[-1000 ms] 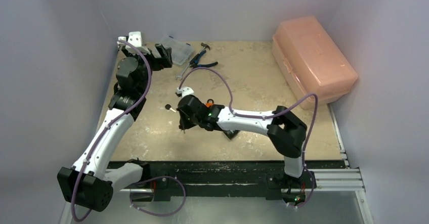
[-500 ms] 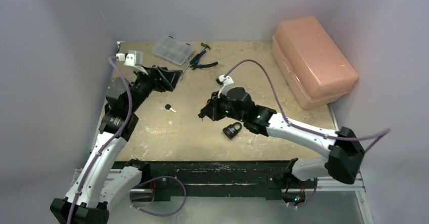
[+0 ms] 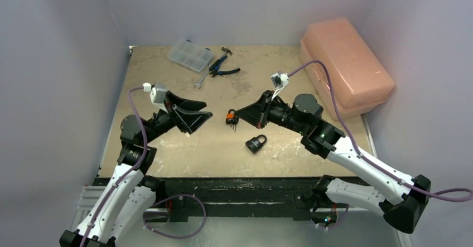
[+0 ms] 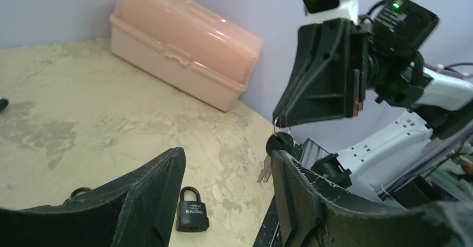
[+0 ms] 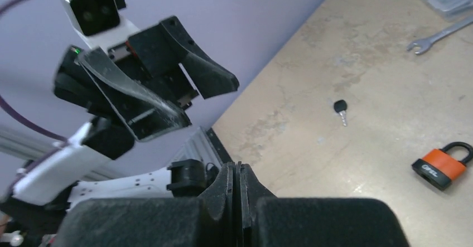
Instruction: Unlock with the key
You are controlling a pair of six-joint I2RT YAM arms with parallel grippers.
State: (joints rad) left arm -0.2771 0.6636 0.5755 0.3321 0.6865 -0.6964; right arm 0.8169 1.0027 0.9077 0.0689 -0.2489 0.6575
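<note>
Top external view: the left gripper (image 3: 204, 112) and the right gripper (image 3: 239, 113) face each other above the middle of the table (image 3: 167, 146), tips apart.

Left wrist view: the left gripper's jaws are spread wide with nothing between them. The right gripper's tip hangs ahead of it. From that tip dangles a ring of keys (image 4: 277, 143), a black key head uppermost and the blades pointing down, clear of the table.

Right wrist view: the right gripper's fingers (image 5: 227, 181) are pressed together, clenched on the keys, though the keys themselves are hidden below the fingers in this view.

An orange padlock (image 3: 230, 115) lies mid-table, just beside the right gripper's tip as seen from above. A black padlock (image 3: 256, 143) lies flat nearer the near edge, about midway along it, well apart from both grippers. A single key (image 5: 341, 108) with a black head lies on the table towards the left edge.

A pink box (image 3: 346, 63) stands in the far right corner. A clear organiser (image 3: 191, 54), pliers (image 3: 223, 68) and a wrench (image 3: 202, 80) lie along the far edge.
</note>
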